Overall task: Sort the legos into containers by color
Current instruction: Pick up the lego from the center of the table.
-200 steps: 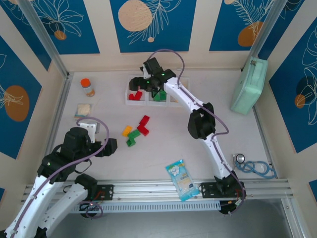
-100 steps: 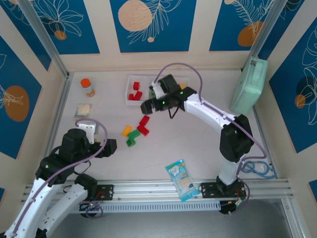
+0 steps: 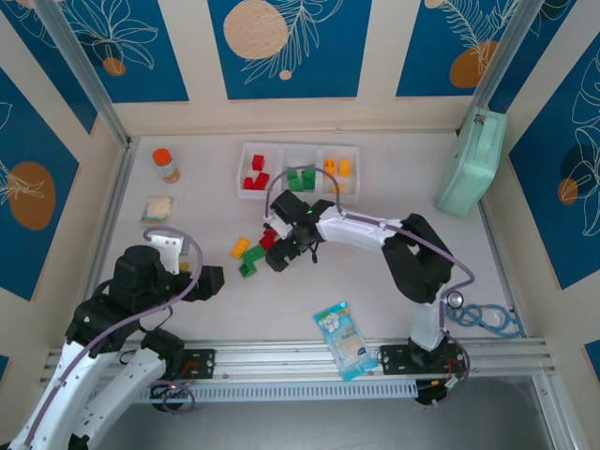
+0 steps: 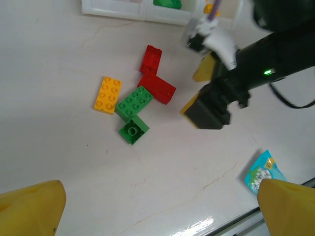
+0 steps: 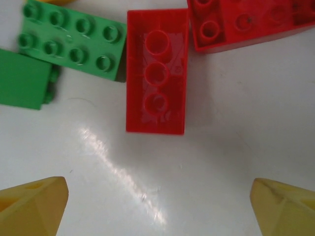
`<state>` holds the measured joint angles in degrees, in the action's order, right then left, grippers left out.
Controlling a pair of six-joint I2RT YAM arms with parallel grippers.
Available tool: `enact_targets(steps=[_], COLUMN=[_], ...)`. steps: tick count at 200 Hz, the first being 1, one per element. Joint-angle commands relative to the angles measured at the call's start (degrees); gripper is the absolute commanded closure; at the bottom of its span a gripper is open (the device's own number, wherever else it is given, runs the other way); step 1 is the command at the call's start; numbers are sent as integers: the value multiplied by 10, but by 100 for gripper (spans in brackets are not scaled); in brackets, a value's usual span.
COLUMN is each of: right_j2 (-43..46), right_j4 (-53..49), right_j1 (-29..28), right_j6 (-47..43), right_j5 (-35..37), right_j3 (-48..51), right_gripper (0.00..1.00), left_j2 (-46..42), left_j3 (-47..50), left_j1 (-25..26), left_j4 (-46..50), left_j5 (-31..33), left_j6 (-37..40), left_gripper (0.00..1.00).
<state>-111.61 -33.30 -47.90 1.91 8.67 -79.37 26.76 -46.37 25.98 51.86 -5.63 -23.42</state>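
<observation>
Hovering with yellow fingers spread wide and empty, the right gripper [image 5: 157, 209] is pointing down at an upturned red brick [image 5: 156, 78] on the table [image 3: 309, 281]. A green brick [image 5: 74, 39] is lying against its side, a yellow brick [image 4: 108, 94] just beyond. The left gripper [image 4: 157, 211] is hanging open near the bricks, holding nothing. The white tray [image 3: 262, 195] behind them is holding red, green and orange bricks in separate bins.

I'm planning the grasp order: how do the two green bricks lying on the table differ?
The long green brick is a two-by-four with eight studs, while the small green brick is shorter and squarish. The long green brick lies studs up; the small green brick is tipped over, and its hollow underside shows in the left wrist view. Both are green and lie side by side on the table.
</observation>
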Motion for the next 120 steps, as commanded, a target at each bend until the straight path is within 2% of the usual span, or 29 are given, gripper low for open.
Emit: enact_targets(steps=[1, 54, 120], right_j2=[-43, -98, -140], right_j4=[-14, -54, -79], right_j1=[-17, -30, -37], right_j6=[-31, -65, -84], right_j5=[20, 60, 92], right_j3=[-46, -111, -156], right_gripper=[6, 12, 24], left_j2=[-17, -26, -36], left_j3=[7, 8, 8], left_j1=[-8, -8, -8], left_j4=[-14, -16, -17], left_j5=[-13, -11, -6], left_j6=[14, 15, 14], left_gripper=[1, 1, 1])
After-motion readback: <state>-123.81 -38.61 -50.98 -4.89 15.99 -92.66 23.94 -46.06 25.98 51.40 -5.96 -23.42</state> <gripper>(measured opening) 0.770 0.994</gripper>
